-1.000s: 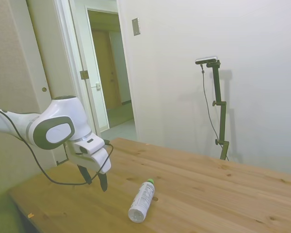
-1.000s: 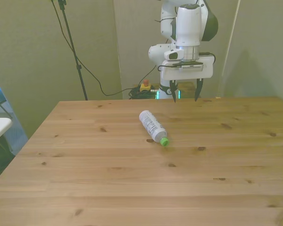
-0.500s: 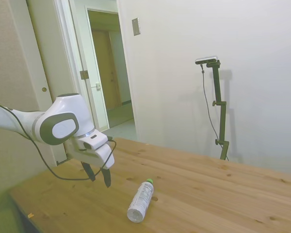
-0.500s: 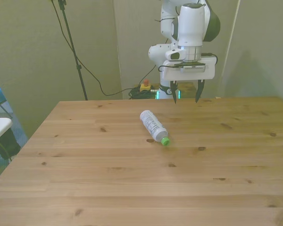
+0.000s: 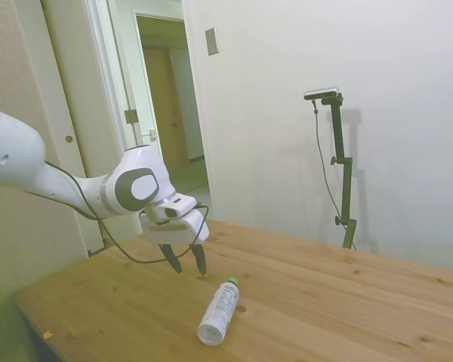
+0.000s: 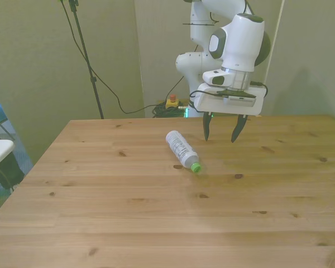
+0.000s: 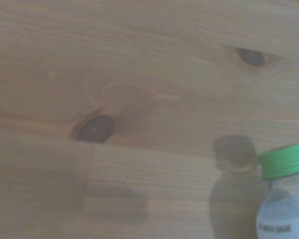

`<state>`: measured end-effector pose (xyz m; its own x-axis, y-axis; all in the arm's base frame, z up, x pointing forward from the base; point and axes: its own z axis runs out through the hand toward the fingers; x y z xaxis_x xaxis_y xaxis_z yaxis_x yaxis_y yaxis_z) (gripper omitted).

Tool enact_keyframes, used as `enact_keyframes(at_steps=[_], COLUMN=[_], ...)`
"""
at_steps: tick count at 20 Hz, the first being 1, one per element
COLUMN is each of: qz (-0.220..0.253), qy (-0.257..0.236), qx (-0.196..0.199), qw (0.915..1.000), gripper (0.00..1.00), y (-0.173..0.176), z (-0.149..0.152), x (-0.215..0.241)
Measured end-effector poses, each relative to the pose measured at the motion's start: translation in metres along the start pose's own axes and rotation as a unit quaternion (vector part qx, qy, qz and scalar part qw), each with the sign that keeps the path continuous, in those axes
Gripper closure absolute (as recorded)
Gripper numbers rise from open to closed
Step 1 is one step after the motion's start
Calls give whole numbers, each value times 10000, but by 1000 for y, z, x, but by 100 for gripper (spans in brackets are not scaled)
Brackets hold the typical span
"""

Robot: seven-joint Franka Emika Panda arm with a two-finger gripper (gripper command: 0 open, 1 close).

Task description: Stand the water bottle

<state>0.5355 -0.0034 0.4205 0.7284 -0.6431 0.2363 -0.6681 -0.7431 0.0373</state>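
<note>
A: What changed vs a sec ago?
B: Gripper (image 6: 219, 134) moved out from the table's back edge & stayed about as high, now near the water bottle (image 6: 182, 150), to the front view's right of it, not touching. Fingers spread, nothing btwn them.
A: Bottle?
B: Same spot, lying on its side mid-table (image 6: 156, 223), green cap (image 6: 195, 167) toward the cam. Approach only, no grasp yet imo.
A: Counts?
B: 1 bottle, 1 cap, 1 gripper, 1 table. Wrist cam catches the cap (image 7: 283, 160) + bare wood.
</note>
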Motion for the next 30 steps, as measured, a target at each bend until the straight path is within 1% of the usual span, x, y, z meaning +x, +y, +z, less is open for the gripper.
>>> enact_keyframes(at_steps=[5, 12, 17, 21, 25, 26, 30], qz=[81, 43, 53, 33, 75, 88, 104], qy=[-30, -20, 31, 34, 57, 49, 37], qx=[-76, -261, -257, -239, -239, -254, -275], qw=[9999, 9996, 9997, 9997, 9997, 9996, 9996], gripper=[0, 0, 0, 0, 0, 100, 100], y=[10, 24, 17, 10, 11, 12, 15], z=[11, 34, 45, 64, 80, 82, 84], x=[30, 49, 62, 66, 73, 74, 75])
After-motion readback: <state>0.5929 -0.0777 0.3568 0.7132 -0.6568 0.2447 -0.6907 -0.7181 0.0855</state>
